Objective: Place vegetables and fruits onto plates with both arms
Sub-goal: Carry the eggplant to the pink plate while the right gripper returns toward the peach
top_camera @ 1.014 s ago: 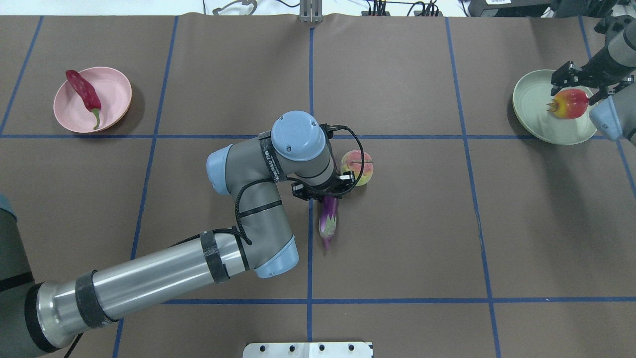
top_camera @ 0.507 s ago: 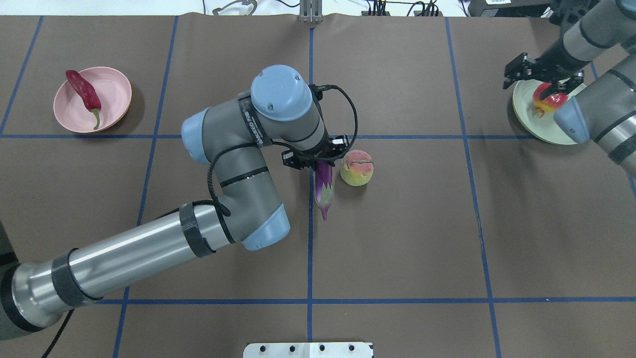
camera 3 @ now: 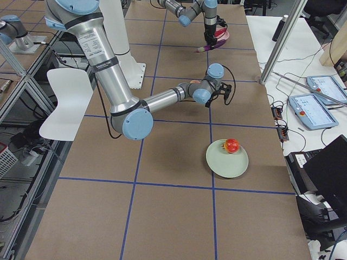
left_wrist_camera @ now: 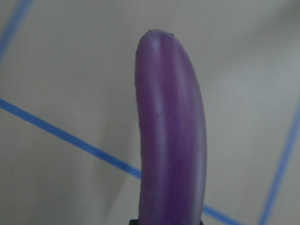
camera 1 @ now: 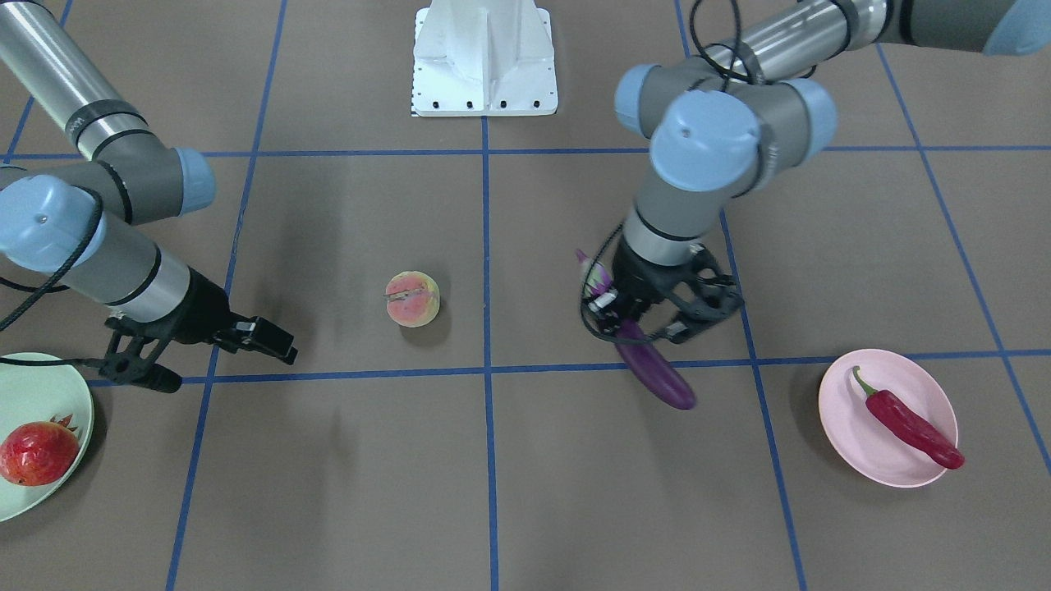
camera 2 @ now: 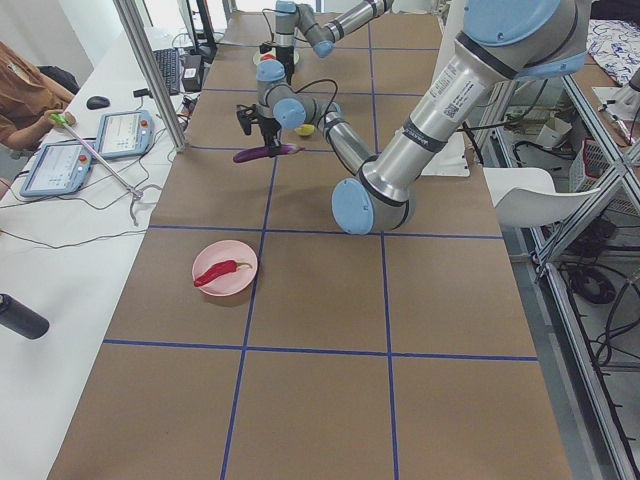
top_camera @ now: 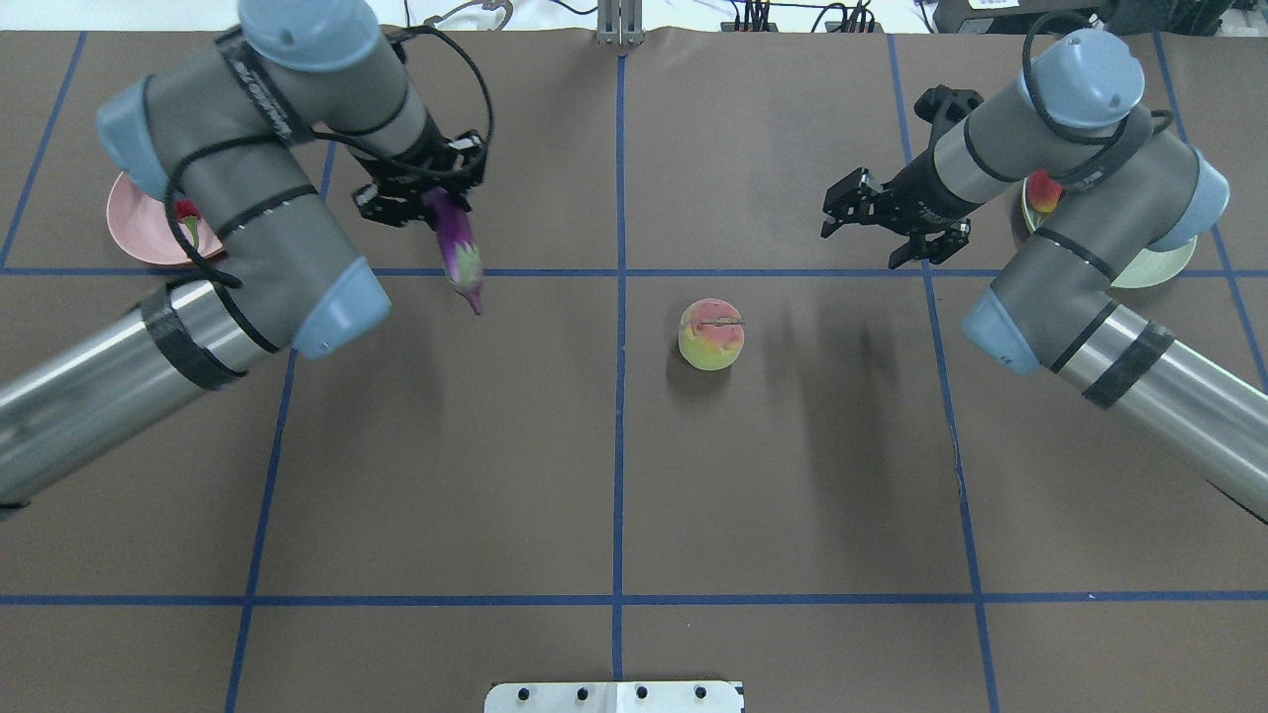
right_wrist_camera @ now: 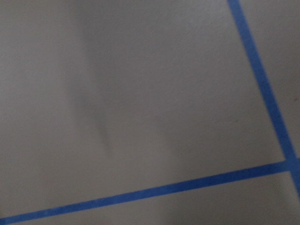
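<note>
My left gripper (top_camera: 421, 193) is shut on the purple eggplant (top_camera: 456, 248) and holds it above the table, right of the pink plate (top_camera: 134, 233). The front view shows this gripper (camera 1: 657, 316), the tilted eggplant (camera 1: 657, 373), and the red chili (camera 1: 911, 423) lying on the pink plate (camera 1: 862, 443). The left wrist view shows the eggplant (left_wrist_camera: 171, 140) in the jaws. My right gripper (top_camera: 887, 223) is open and empty, left of the green plate (top_camera: 1154, 267). The pomegranate (camera 1: 37, 453) lies on the green plate (camera 1: 33, 386). The peach (top_camera: 710, 334) sits on the table near the centre.
The white base block (top_camera: 614, 696) stands at the table's near edge. Blue tape lines (top_camera: 619, 446) divide the brown table. Tablets (camera 2: 55, 165) and an operator (camera 2: 25, 90) are beside the table's far side in the left view.
My left arm has lifted the eggplant and carried it left and away toward the pink plate. My right gripper has let go of the pomegranate and moved left off the green plate.
</note>
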`<act>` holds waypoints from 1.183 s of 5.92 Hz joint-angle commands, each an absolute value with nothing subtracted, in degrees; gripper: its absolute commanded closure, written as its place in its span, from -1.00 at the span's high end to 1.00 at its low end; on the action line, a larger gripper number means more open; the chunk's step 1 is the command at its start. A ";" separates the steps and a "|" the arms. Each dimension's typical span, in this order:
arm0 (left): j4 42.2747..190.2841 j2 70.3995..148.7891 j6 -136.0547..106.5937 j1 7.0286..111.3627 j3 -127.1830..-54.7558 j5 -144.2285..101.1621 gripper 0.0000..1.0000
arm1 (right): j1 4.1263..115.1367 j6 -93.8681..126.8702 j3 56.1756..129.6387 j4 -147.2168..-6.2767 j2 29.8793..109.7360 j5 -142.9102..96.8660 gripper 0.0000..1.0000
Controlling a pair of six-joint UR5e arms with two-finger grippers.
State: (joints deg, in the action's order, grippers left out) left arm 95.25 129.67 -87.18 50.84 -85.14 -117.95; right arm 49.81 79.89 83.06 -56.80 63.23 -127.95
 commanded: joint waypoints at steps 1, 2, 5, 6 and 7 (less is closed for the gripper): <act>96.14 127.61 -87.71 58.78 -73.55 -121.46 -1.00 | 45.11 85.67 86.20 -55.20 63.02 -123.51 1.00; 100.59 127.79 -87.89 60.89 -68.08 -121.55 -1.00 | 45.00 86.82 87.79 -55.20 63.54 -123.49 1.00; 108.62 127.79 -84.84 63.19 -61.09 -121.55 0.63 | 45.00 86.84 91.04 -55.63 64.51 -123.66 1.00; 108.81 127.18 -84.64 63.19 -61.17 -121.64 1.00 | 45.09 86.84 91.32 -55.63 64.60 -123.66 1.00; 108.81 127.09 -84.55 63.19 -61.26 -121.64 1.00 | 45.00 86.84 91.23 -55.72 64.60 -123.66 1.00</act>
State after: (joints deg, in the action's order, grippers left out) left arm 108.65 127.28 -84.79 63.16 -61.27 -121.61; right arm 45.03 86.83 91.16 -55.65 64.55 -123.66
